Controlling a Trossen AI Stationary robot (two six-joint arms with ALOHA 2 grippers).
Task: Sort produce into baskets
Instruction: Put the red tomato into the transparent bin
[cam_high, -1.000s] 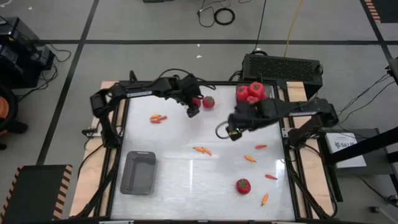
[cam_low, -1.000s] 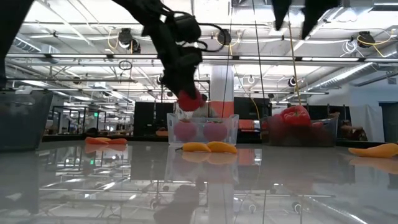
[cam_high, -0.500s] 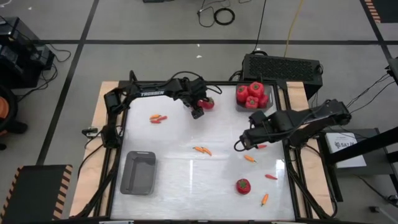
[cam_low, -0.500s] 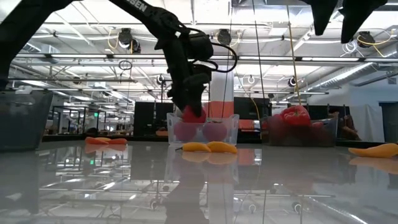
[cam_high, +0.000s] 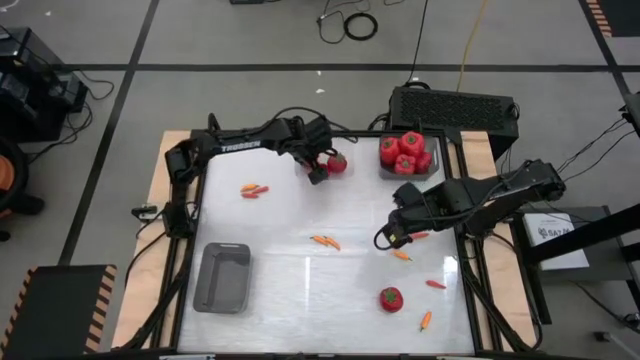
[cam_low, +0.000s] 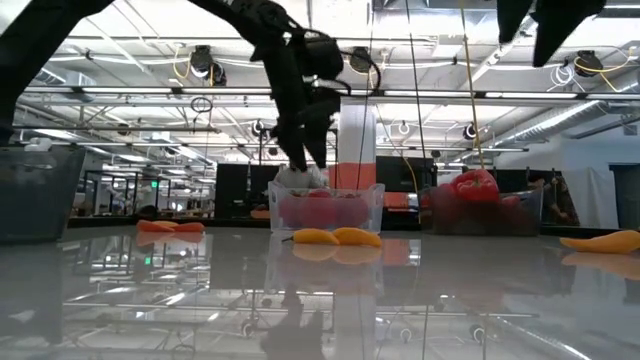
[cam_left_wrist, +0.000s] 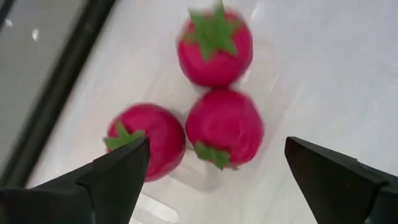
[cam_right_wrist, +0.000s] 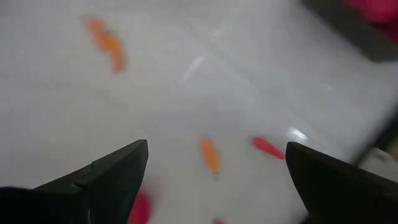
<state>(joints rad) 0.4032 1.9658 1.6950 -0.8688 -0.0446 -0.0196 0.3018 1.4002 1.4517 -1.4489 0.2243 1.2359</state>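
Observation:
My left gripper (cam_high: 318, 170) is open and empty above a small clear tray (cam_low: 325, 208) at the table's far middle. Three red tomatoes (cam_left_wrist: 225, 127) with green tops lie in that tray, below the fingers. My right gripper (cam_high: 384, 238) is open and empty above the bare table right of centre, near an orange pepper (cam_high: 402, 255) and a red one (cam_high: 420, 236); both peppers show in the right wrist view (cam_right_wrist: 210, 155). A second tray (cam_high: 405, 153) at the far right holds several red bell peppers. One loose tomato (cam_high: 390, 298) lies near the front right.
A grey tray (cam_high: 225, 277) stands at the front left. More peppers lie at the far left (cam_high: 254, 189), in the middle (cam_high: 325, 241) and at the front right (cam_high: 436, 284) (cam_high: 426, 320). A black box (cam_high: 455, 108) stands behind the table's far right edge.
My left gripper carried a tomato toward the clear tray, came down over it and has risen again; that tomato now lies in the tray with the others. My right gripper has gone from beside the far right tray toward the table's near edge.

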